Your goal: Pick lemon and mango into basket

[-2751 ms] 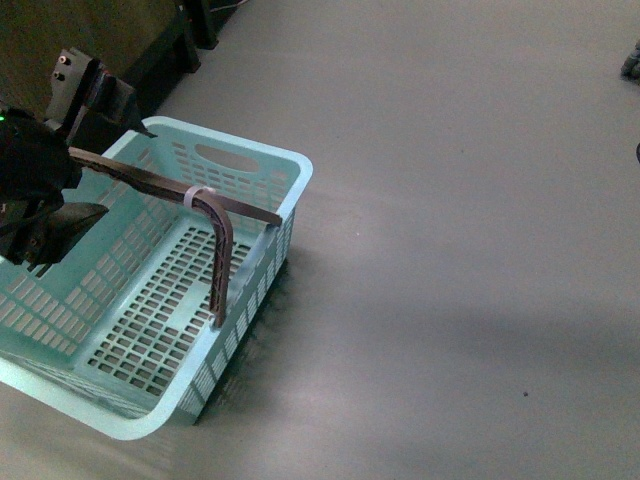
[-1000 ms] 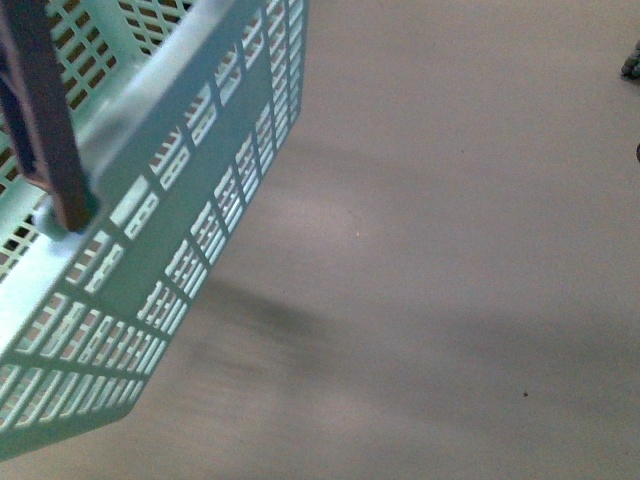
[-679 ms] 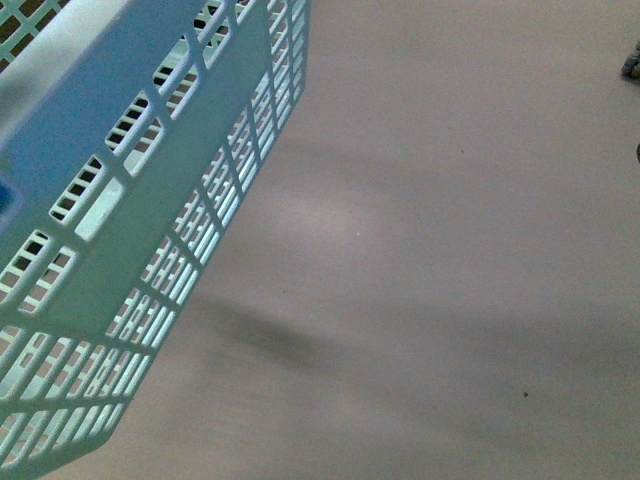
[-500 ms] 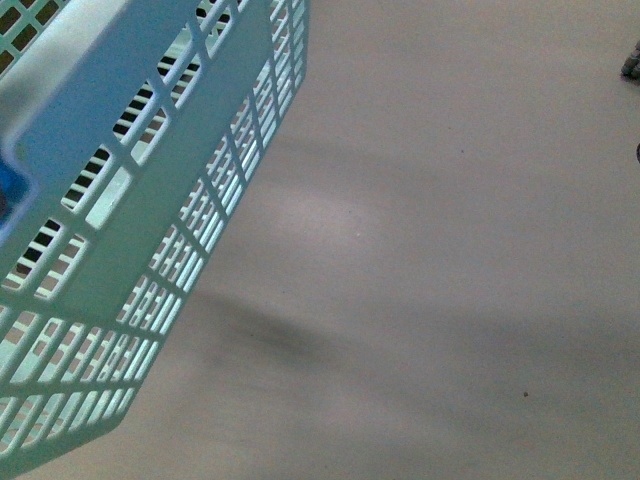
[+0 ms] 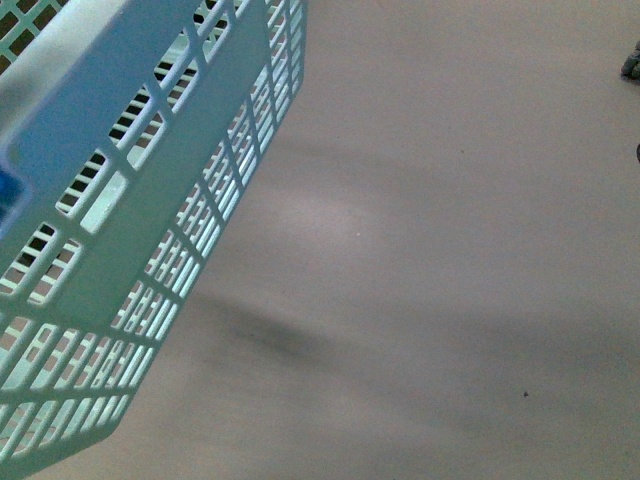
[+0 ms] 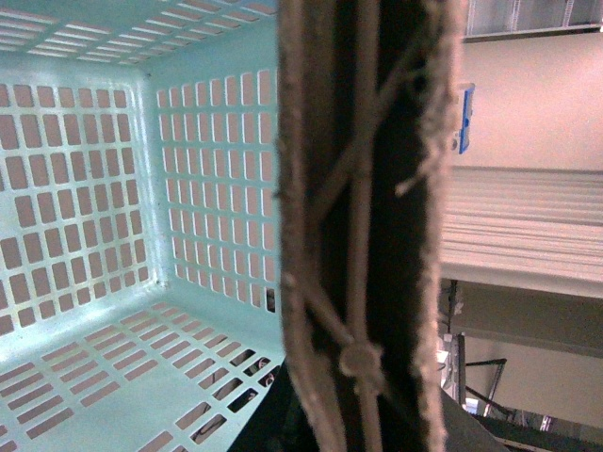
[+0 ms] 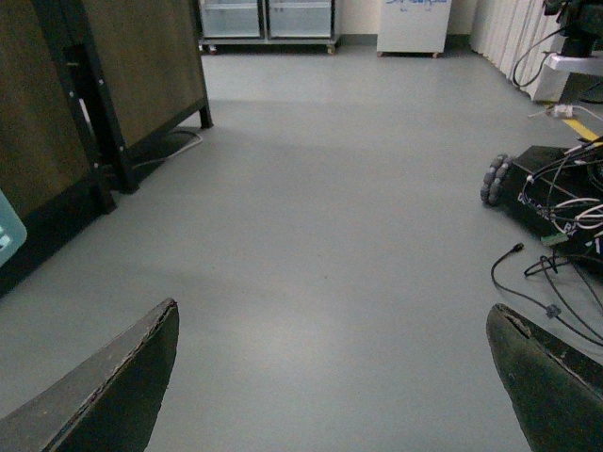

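Right gripper (image 7: 334,391) is released: its 2 dark fingers (image 7: 113,395) stand wide apart with only grey floor (image 7: 330,235) between them, well apart from the basket (image 5: 150,200). Left gripper is clenched on the basket's handle.

From the front camera, the light aqua basket fills the area nearest the robot's left side. It is tilted steeply, with the outside of 1 slotted wall turned toward the camera. A soft, blurred shadow (image 5: 270,340) lies on the floor just beside the basket's lower corner.

From the left wrist camera, the basket's brown handle (image 6: 358,235) runs very close across the lens, rough-edged, with thin ribs crossing on its inner face. Behind the handle is the basket's inside (image 6: 94,188): 2 slotted walls meeting at a rounded corner, and the slotted floor.

From the right wrist camera, only a small aqua corner of the basket (image 7: 8,231) shows at the edge. A dark wooden cabinet (image 7: 94,85) on black legs stands just beyond that corner. Far across the floor from the basket sits a black wheeled base (image 7: 528,188) with loose black cables (image 7: 556,268) trailing from it.
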`<state>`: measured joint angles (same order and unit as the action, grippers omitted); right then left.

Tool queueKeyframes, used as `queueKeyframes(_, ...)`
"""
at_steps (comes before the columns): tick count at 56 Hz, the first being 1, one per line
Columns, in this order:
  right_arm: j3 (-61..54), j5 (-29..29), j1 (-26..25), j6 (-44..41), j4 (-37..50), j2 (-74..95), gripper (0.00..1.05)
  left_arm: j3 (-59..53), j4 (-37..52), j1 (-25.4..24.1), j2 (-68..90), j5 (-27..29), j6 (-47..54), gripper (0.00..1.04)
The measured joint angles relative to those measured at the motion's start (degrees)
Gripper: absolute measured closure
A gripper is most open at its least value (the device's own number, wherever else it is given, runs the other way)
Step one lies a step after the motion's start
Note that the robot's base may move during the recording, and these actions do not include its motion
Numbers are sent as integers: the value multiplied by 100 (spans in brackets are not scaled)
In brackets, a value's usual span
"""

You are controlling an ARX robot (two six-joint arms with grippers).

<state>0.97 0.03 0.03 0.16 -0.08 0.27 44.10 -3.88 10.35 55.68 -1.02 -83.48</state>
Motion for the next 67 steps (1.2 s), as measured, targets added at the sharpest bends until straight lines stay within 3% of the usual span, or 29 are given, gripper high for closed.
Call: queueKeyframes(67,0,-2,0,0,0,0,9,0,0,0,0,0,0,100)
